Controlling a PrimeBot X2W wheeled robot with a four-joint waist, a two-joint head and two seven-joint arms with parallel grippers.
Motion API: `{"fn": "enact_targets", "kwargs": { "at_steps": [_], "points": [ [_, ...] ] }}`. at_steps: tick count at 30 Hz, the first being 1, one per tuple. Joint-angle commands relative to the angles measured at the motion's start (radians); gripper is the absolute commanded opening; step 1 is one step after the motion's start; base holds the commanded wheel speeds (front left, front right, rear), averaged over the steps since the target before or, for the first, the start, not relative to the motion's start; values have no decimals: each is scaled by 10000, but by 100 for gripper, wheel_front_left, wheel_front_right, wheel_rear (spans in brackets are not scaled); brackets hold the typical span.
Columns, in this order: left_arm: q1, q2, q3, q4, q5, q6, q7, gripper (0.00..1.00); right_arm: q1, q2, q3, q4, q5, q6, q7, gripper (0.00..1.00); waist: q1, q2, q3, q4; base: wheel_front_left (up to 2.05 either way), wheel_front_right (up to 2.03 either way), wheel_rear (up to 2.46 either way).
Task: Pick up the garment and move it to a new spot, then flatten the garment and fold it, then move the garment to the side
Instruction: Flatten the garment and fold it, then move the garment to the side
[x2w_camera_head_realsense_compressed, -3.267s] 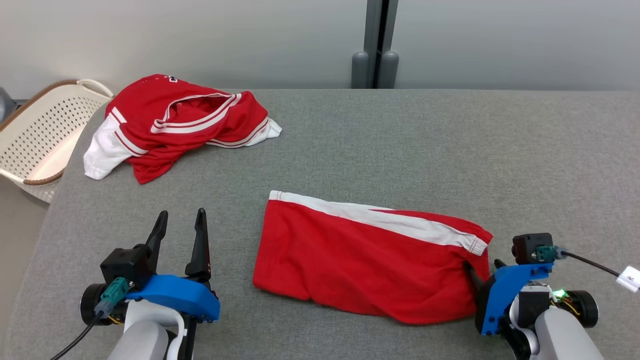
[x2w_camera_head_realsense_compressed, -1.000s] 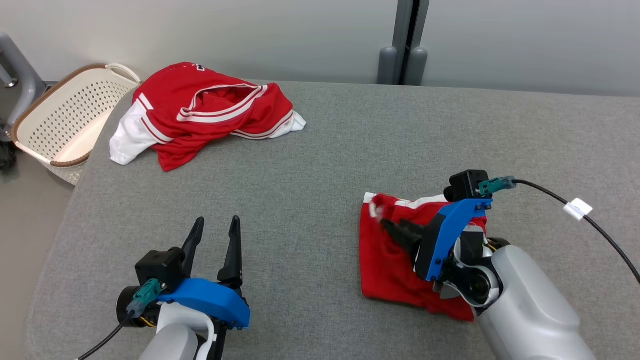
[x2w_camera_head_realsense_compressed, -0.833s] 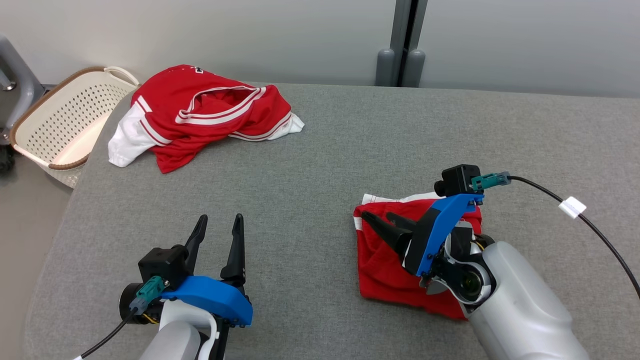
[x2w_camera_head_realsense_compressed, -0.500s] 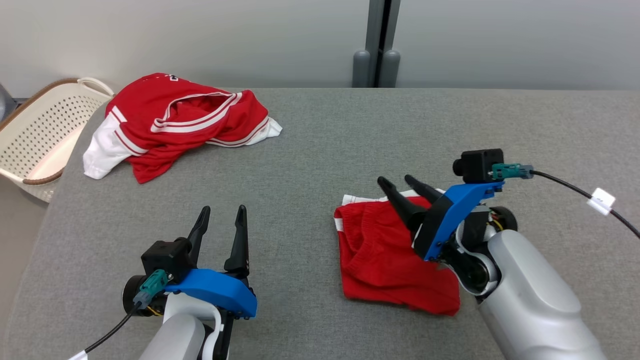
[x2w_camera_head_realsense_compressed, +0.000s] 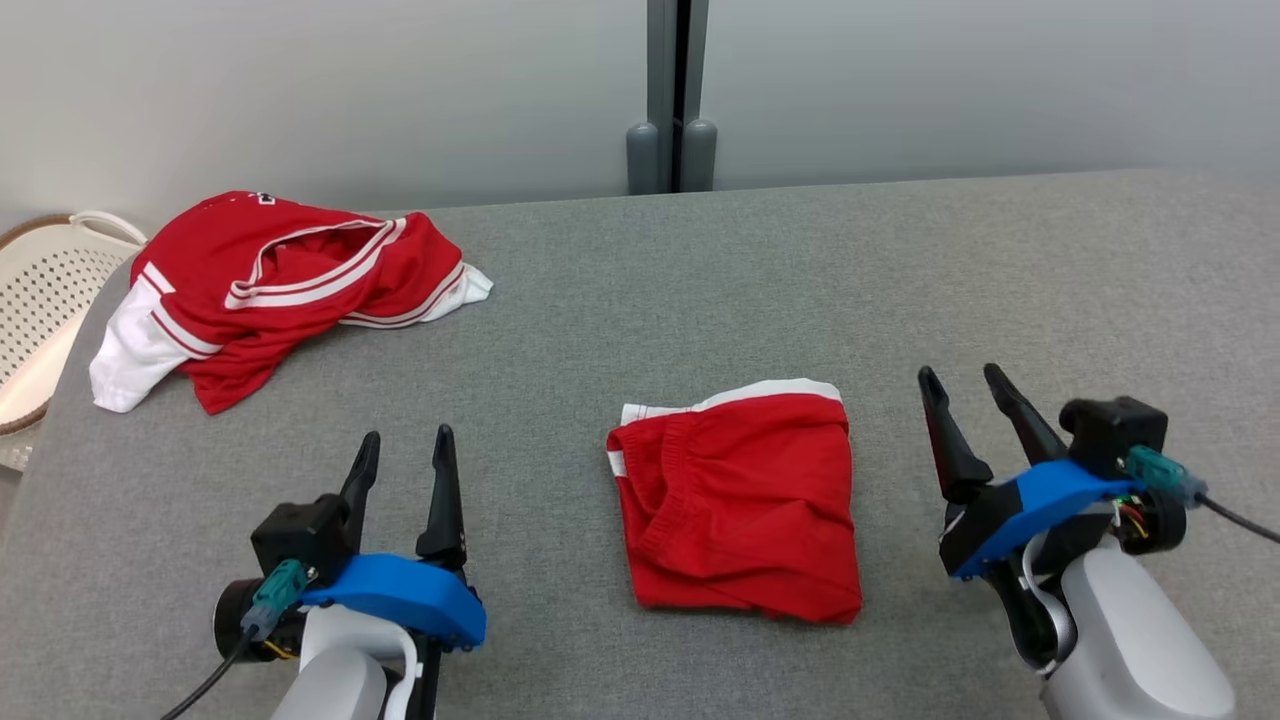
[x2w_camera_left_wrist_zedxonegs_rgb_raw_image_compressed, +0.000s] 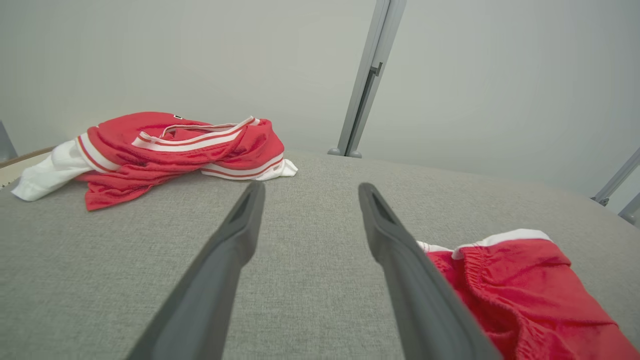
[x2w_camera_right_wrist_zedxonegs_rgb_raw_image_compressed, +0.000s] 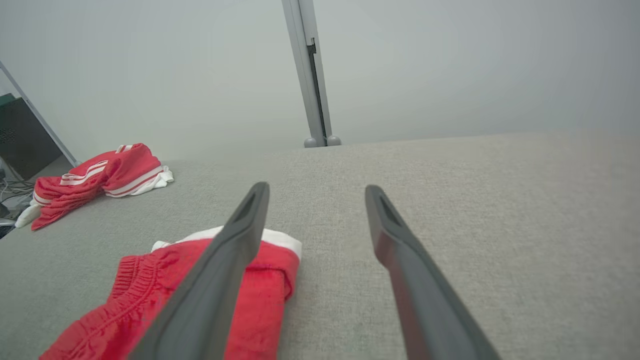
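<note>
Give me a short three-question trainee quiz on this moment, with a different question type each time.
1. True or false: the right gripper is shut on the folded red shorts.
2. Where does the crumpled red jersey lie? A) on top of the shorts B) at the far left of the table C) hanging off the table's near edge
3. Fill in: the left gripper hovers with its jaws ___.

Key: 1 false, it is open and beside the shorts; 2 B; 3 open.
</note>
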Motion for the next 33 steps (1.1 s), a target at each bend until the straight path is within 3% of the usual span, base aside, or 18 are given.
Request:
{"fn": "enact_targets", "kwargs": {
  "at_steps": [1,8,17,33],
  "points": [
    [267,48,77,-36,102,11,-49,100,246,100,-180,-76,-244,5,-191,100,0,0,-95,-93,0,0,0],
    [1011,207,338,-261,387,32,-51,100,1427,505,-1025,-1089,-1500,5,-625,100,0,0,-431,-159,0,0,0],
    [1512,422,378,-302,530,127,-50,100,2542,811,-1675,-2505,-1926,5,-678,100,0,0,-722,-91,0,0,0],
    [1363,501,306,-242,443,214,-17,100,2847,815,-1367,-2382,-1708,5,-519,100,0,0,-802,-7,0,0,0]
  ]
}}
